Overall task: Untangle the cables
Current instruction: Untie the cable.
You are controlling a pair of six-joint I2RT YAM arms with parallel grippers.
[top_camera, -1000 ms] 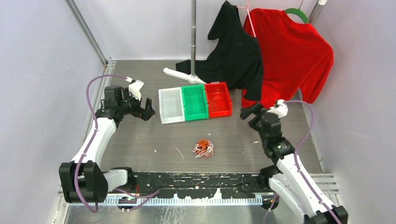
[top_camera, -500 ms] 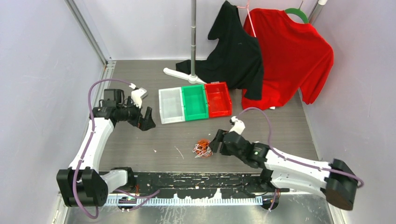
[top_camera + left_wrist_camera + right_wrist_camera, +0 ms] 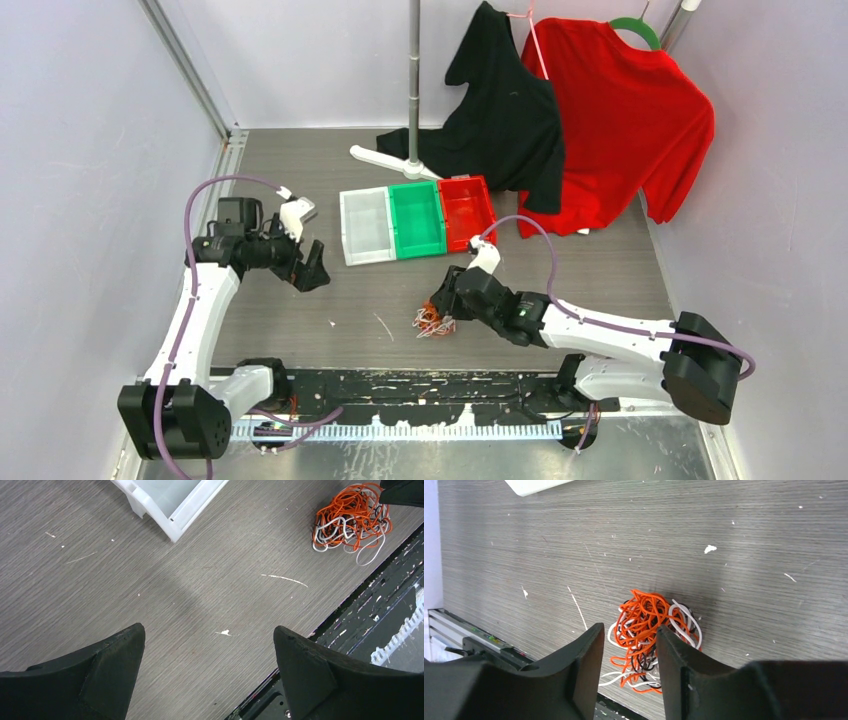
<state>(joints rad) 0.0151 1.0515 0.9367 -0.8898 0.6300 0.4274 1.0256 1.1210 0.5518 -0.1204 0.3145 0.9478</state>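
Note:
The cables (image 3: 435,320) lie in one small tangled bundle of orange-red, white and black wire on the grey table, near the front rail. My right gripper (image 3: 446,304) hangs low over the bundle's right side. In the right wrist view the cables (image 3: 651,622) sit between and beyond its fingers, and the right gripper (image 3: 629,630) is open with a narrowed gap. My left gripper (image 3: 312,272) hovers over bare table well to the left, wide open, holding nothing. From the left wrist view the cables (image 3: 350,517) show far off, with the left gripper (image 3: 209,630) spread wide.
White (image 3: 347,235), green (image 3: 418,248) and red (image 3: 470,243) bins stand side by side behind the bundle. A stand pole (image 3: 413,80), a black shirt (image 3: 505,110) and a red shirt (image 3: 615,120) fill the back. The black front rail (image 3: 420,385) runs just before the cables.
The right arm swung from the right side down to the bundle and its jaws have narrowed around the wires. The left gripper drifted slightly forward, still wide open.

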